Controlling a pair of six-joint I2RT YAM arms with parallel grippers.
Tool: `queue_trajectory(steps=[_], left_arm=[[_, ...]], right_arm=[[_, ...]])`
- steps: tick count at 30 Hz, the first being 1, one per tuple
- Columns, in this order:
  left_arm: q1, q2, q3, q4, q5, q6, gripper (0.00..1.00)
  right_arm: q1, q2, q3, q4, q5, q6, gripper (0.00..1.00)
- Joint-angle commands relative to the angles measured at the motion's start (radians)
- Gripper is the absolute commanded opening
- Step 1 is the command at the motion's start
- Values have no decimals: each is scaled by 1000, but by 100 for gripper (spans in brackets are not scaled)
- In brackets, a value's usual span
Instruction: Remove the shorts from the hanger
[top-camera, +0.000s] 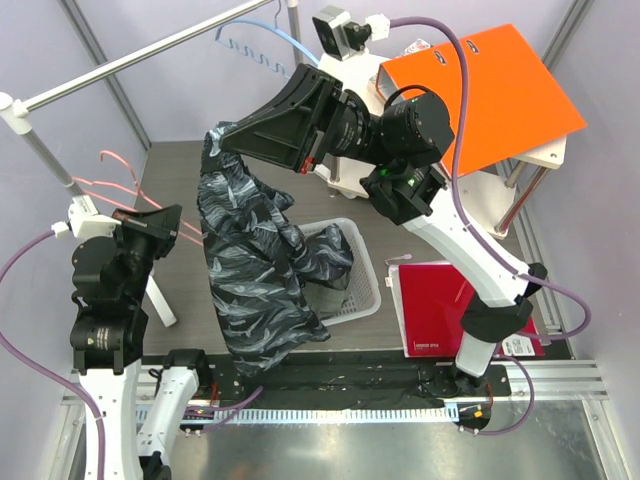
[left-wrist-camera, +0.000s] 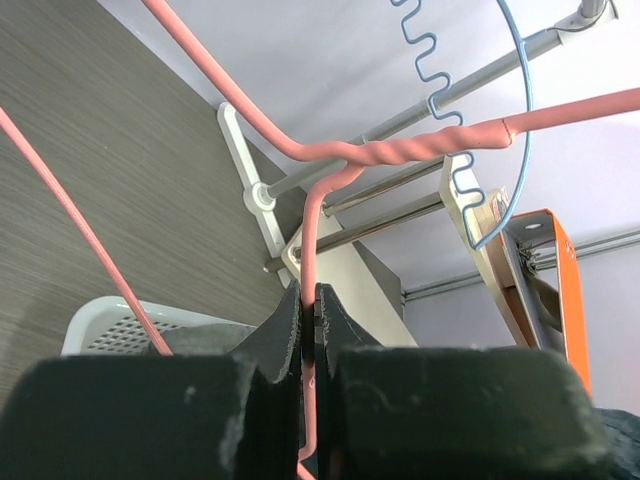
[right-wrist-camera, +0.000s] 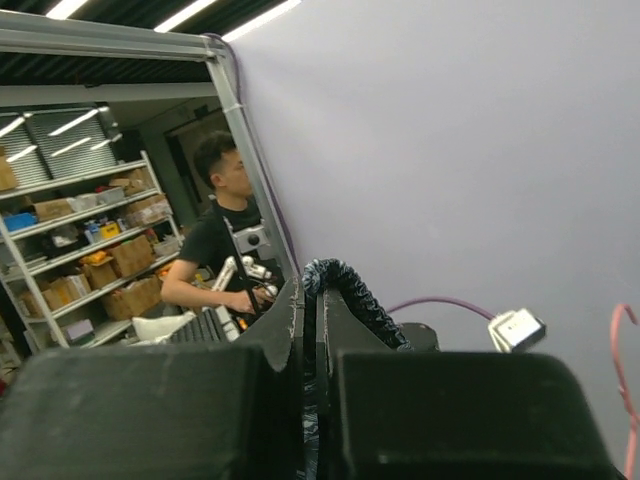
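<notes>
Shorts (top-camera: 255, 260) hanging from right gripper (top-camera: 222, 138) pinched on their top edge, left gripper (left-wrist-camera: 309, 305) at 9 o'clock clamped on pink hanger (left-wrist-camera: 400, 150), white basket (top-camera: 370, 275) near the centre.

top view looks down over the whole bench (top-camera: 175, 165); wrist views sit close behind left tool (left-wrist-camera: 308, 305) and right tool (right-wrist-camera: 310, 305), right tilted up, left sharing the pink hanger (left-wrist-camera: 400, 150).
</notes>
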Motion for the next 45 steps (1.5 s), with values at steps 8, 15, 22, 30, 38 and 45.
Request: queue_trajectory(steps=[8, 15, 22, 30, 38, 45], left_arm=[[-1, -15, 57, -3, -28, 39, 0], [-1, 28, 99, 51, -42, 34, 0], [1, 60, 125, 60, -14, 30, 0], [1, 10, 97, 16, -44, 40, 0], [1, 19, 45, 56, 5, -1, 0], [1, 19, 51, 45, -1, 7, 0]], right_arm=[[-291, -222, -335, 32, 87, -73, 1], [-367, -281, -379, -98, 81, -177, 1], [-368, -278, -347, -196, 116, -283, 1], [-339, -315, -602, -168, 101, -274, 1], [-92, -337, -936, -131, 221, -352, 1], [-61, -303, -860, -151, 197, -340, 1]])
